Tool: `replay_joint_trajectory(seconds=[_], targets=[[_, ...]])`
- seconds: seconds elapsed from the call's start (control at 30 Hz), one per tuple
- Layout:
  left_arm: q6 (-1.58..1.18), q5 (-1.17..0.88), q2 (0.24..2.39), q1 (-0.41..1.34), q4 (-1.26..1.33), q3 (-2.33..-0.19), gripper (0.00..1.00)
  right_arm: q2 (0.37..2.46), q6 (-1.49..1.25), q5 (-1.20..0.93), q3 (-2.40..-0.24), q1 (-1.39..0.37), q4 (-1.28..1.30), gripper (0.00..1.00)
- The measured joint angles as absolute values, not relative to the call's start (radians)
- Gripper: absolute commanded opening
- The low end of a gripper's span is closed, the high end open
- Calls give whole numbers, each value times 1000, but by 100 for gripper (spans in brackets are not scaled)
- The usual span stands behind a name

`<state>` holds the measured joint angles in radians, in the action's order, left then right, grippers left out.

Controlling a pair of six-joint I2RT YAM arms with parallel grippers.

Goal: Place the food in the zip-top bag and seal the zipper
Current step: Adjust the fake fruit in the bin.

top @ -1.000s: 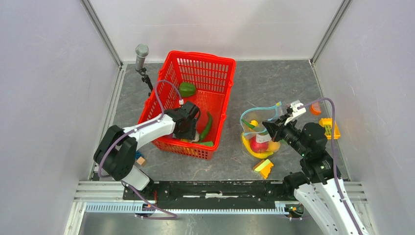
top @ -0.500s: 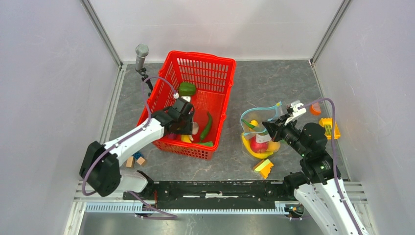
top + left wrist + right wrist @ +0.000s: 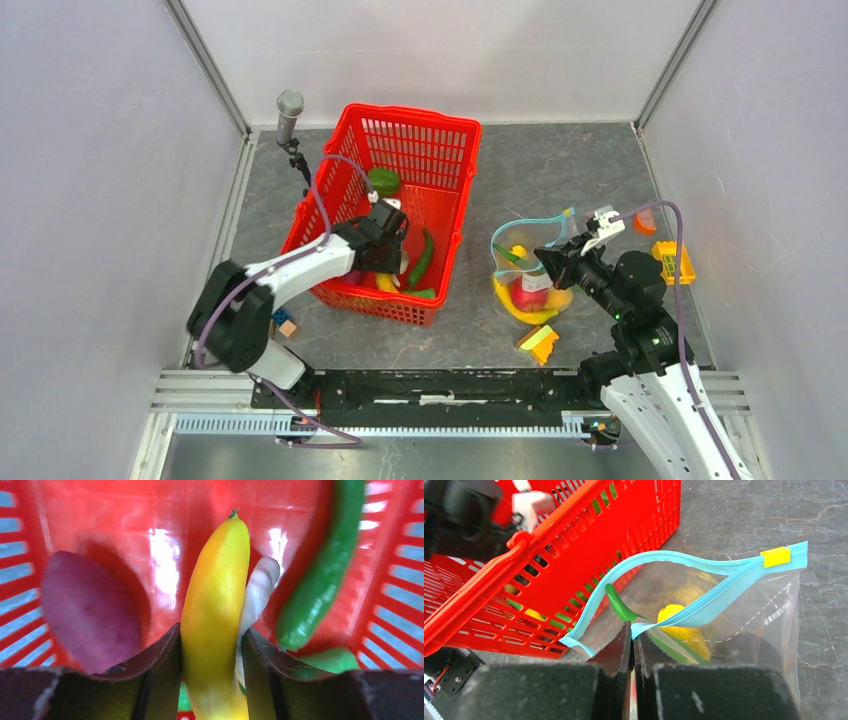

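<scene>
The left end effector [image 3: 212, 640] sits low inside the red basket [image 3: 410, 116], its two fingers clamped on the sides of a yellow banana [image 3: 217, 595] that points straight out ahead of it. Just right of the banana, touching it, lies a white mushroom [image 3: 257, 592]. Farther right is a long green pepper [image 3: 320, 575], and to the left a purple eggplant [image 3: 90, 610] rests on the basket floor.

The right end effector [image 3: 631, 630] has its fingers pressed together on the near run of the zipper [image 3: 704, 607]. It holds the mouth of the zip-top bag [image 3: 769, 610] gaping ahead of it on the tabletop [image 3: 749, 510]. A yellow slider [image 3: 775, 556] sits at the far right end of the strip. Inside the bag, just beyond the fingers, lie a yellow fruit [image 3: 681, 630] and a green stem [image 3: 619, 605].
</scene>
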<state>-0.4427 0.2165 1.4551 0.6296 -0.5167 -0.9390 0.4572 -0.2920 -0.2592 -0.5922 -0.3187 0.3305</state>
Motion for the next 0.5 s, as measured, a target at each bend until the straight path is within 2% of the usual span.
replay_joint_trajectory(seconds=[0.03,0.13,0.23,0.33,0.4,0.5], targets=[[-443,215,1504,630,-506,-939,53,457,-294,-260,-591,-319,329,5],[-447,217,1603,630,-483,-939,56,457,-303,-262,-591,-319,329,5],[-452,218,1611,628,-472,-941,66,454,-309,-265,-591,-319,329,6],[-452,221,1611,628,-464,-945,69,449,-310,-265,-591,-319,329,6],[-452,226,1611,628,-465,-945,66,448,-310,-264,-591,-319,329,6],[-453,226,1608,628,-466,-945,55,448,-310,-265,-590,-319,329,6]])
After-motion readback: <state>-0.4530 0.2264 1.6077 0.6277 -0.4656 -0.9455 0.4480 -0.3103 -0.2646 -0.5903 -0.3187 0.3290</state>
